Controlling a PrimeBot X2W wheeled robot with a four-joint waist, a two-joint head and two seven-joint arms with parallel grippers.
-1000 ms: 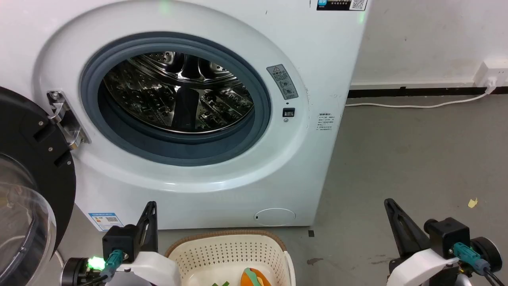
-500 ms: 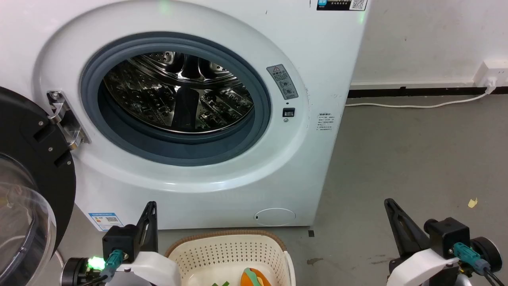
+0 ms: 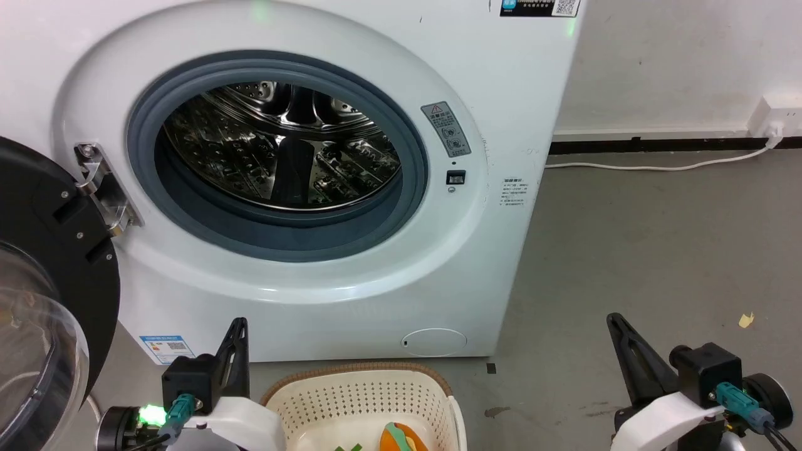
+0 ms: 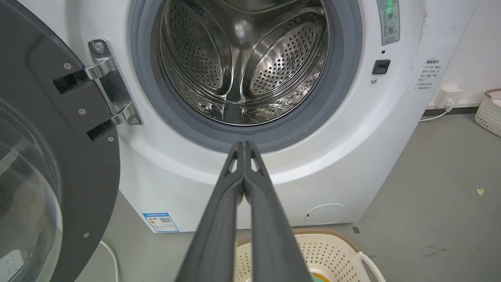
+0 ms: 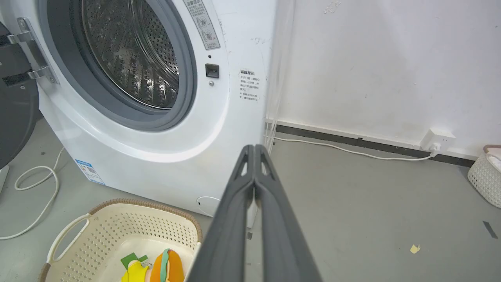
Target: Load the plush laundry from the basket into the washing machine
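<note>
The white washing machine (image 3: 388,56) stands before me, its black-framed door (image 3: 56,250) swung open to the left and the steel drum (image 3: 282,144) bare inside the grey ring. On the floor in front sits the cream basket (image 3: 357,398) with a brown rim. The plush laundry (image 5: 164,266), an orange bun with a green layer and yellow body, lies in the basket (image 5: 129,231). My left gripper (image 4: 244,145) is shut and holds nothing, hovering left of the basket. My right gripper (image 5: 254,148) is shut too, well right of the basket, over bare floor.
A white cable (image 3: 658,166) runs along the grey floor to a wall socket (image 3: 774,119) at the right. Another white basket (image 5: 487,176) stands far right by the wall. A cord (image 5: 39,196) loops on the floor left of the washer.
</note>
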